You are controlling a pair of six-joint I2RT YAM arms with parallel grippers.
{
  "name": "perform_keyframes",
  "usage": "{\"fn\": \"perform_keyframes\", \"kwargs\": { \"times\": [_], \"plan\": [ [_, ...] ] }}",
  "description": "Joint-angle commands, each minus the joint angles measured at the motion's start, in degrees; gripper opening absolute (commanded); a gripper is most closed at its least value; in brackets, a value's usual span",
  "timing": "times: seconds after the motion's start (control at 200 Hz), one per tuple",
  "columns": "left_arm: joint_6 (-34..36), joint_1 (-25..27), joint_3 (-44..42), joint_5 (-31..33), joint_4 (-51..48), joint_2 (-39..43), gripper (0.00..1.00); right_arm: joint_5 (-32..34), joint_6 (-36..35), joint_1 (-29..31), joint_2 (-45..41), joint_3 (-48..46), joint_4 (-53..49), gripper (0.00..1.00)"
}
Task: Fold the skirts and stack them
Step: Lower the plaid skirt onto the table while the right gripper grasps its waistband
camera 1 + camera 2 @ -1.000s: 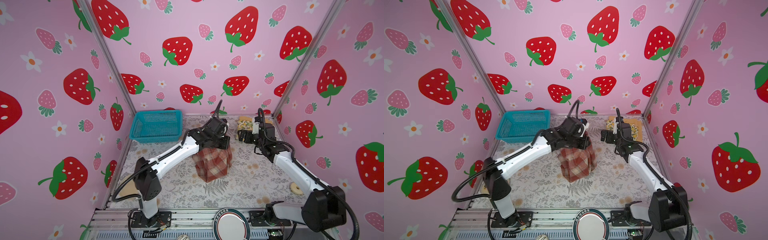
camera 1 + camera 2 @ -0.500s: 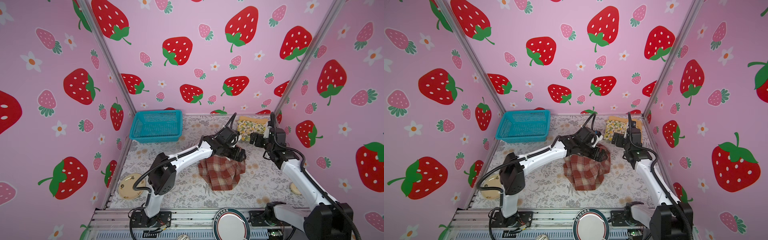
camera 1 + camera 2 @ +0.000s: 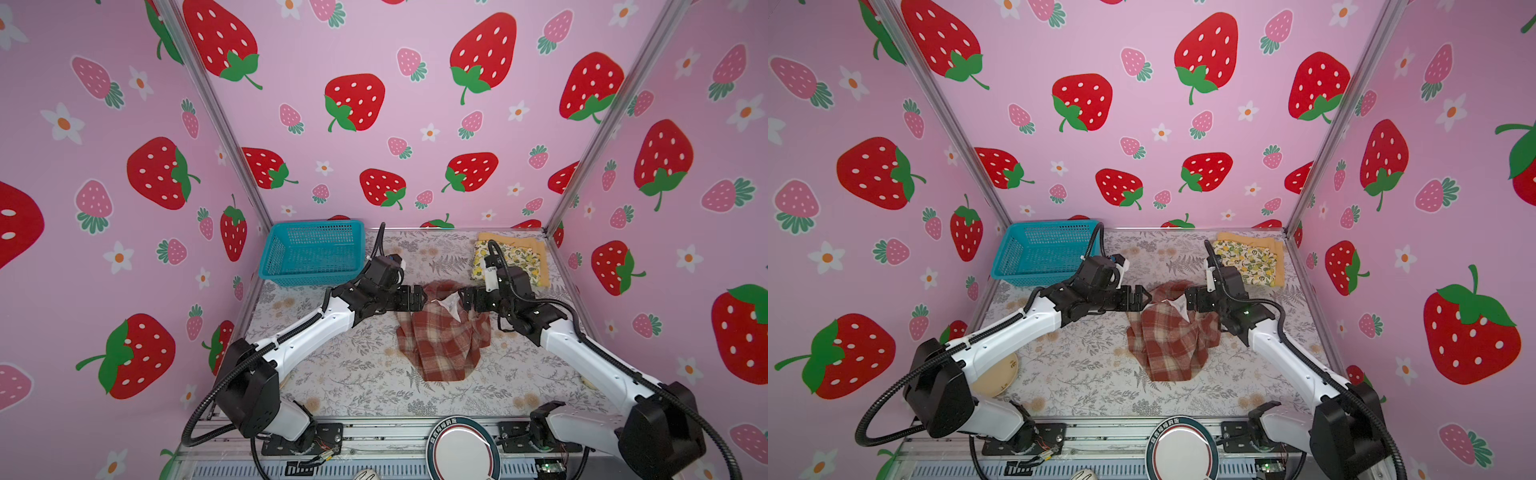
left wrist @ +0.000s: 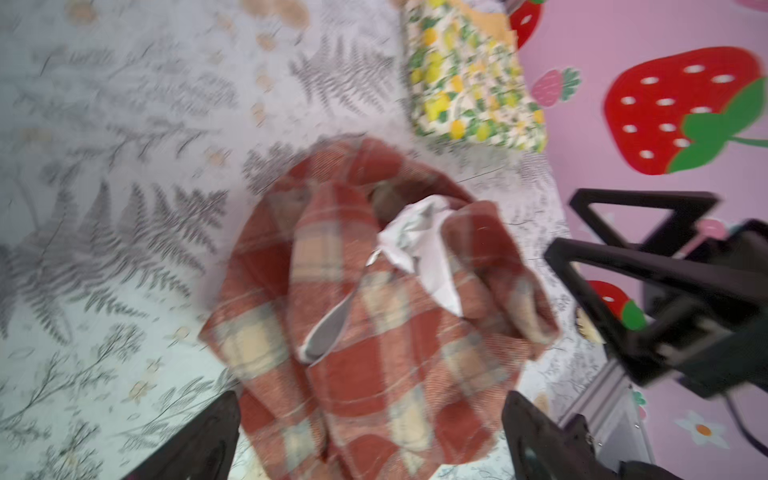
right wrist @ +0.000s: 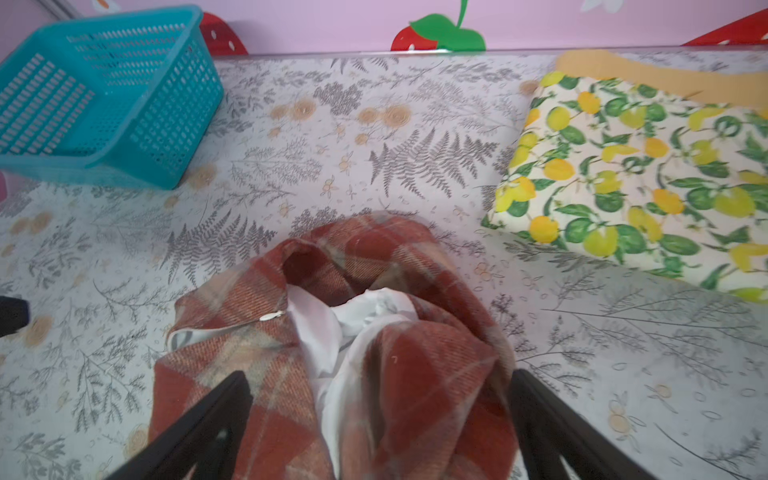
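Between the left gripper [image 3: 419, 298] and right gripper [image 3: 464, 300], both spread wide and empty: the plaid skirt [image 3: 440, 345], rumpled on the table [image 3: 345, 374].

Jaws face each other high above the skirt's bunched end, with white lining [image 3: 449, 306] showing beneath the gap between them. Beyond the right gripper, the lemon skirt [image 3: 517, 262] sits folded on the mustard skirt [image 3: 530, 244], so 2 of 3 look done; the teal basket [image 3: 311, 274] stands well behind the left gripper. To fold this 1 well, I judge each gripper should drop onto the outer corner of the bunched edge nearest it, pinch plaid and lining together rather than lining alone, then draw apart until the cloth lies flat before any fold. Grabbing the heaped middle would likely trap creases.
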State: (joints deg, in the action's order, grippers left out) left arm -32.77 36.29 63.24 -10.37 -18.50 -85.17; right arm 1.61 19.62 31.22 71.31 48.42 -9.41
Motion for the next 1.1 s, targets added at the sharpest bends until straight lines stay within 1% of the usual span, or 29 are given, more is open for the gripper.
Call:
{"fn": "perform_keyframes", "kwargs": {
  "times": [0.0, 0.06, 0.14, 0.205, 0.275, 0.32, 0.355, 0.395, 0.405, 0.475, 0.625, 0.71, 0.851, 0.961, 1.096],
  "plan": [
    [-3.77, -0.78, -3.31, 1.61, 5.01, 1.26, 0.99, 2.96, -0.13, 2.67, 4.63, 1.8, -2.08, 1.0],
    [-4.37, -1.21, -4.49, 1.91, 5.7, 1.08, 0.99, 3.55, 0.36, 3.8, 7.13, 2.64, -2.55, 1.0],
    [-4.72, -1.84, -5.19, 1.85, 5.78, 0.67, 1.0, 6.73, 0.94, 5.07, 9.67, 4.11, -4.34, 0.97],
    [-4.93, -2.4, -5.54, 1.43, 5.85, 0.4, 1.0, 8.41, 0.95, 5.58, 11.29, 5.06, -5.88, 0.9],
    [-4.93, -2.74, -5.95, 1.56, 5.84, 0.29, 1.0, 9.3, 1.02, 6.02, 11.84, 4.95, -6.47, 0.78],
    [-5.03, -2.92, -6.1, 1.69, 5.85, 0.1, 1.0, 10.13, 1.32, 6.04, 11.71, 4.55, -6.97, 0.64],
    [-5.1, -2.91, -6.2, 1.73, 5.95, -0.08, 1.0, 10.91, 1.87, 6.04, 11.31, 3.83, -7.2, 0.56],
    [-5.33, -2.9, -6.35, 1.64, 6.19, -0.42, 1.0, 11.54, 2.31, 6.04, 10.55, 2.85, -7.02, 0.52],
    [-5.36, -2.9, -6.37, 1.6, 6.31, -0.5, 1.0, 11.63, 2.41, 6.04, 10.33, 2.54, -6.89, 0.5],
    [-5.63, -2.9, -6.48, 1.41, 6.85, -1.48, 1.0, 11.5, 3.51, 5.89, 7.77, -0.14, -5.4, 0.39],
    [-6.59, -2.9, -6.52, 0.27, 7.98, -4.0, 0.99, 10.68, 6.29, 3.81, 0.79, -5.62, -2.8, 0.25],
    [-6.95, -2.9, -6.39, -0.06, 8.48, -4.91, 0.99, 8.78, 7.72, 0.51, -4.04, -9.46, -1.3, 0.2],
    [-7.21, -2.9, -6.29, -0.11, 8.86, -5.56, 0.99, 2.9, 8.77, -8.0, -11.79, -15.6, 0.69, 0.19],
    [-7.41, -2.9, -6.3, 0.16, 8.92, -6.1, 0.98, 0.01, 8.34, -14.09, -13.69, -18.88, 0.49, 0.19],
    [-8.04, -2.9, -6.7, 1.33, 8.92, -6.74, 0.98, -3.45, 9.39, -19.91, -15.93, -23.59, 1.54, 0.18]
  ]
}}
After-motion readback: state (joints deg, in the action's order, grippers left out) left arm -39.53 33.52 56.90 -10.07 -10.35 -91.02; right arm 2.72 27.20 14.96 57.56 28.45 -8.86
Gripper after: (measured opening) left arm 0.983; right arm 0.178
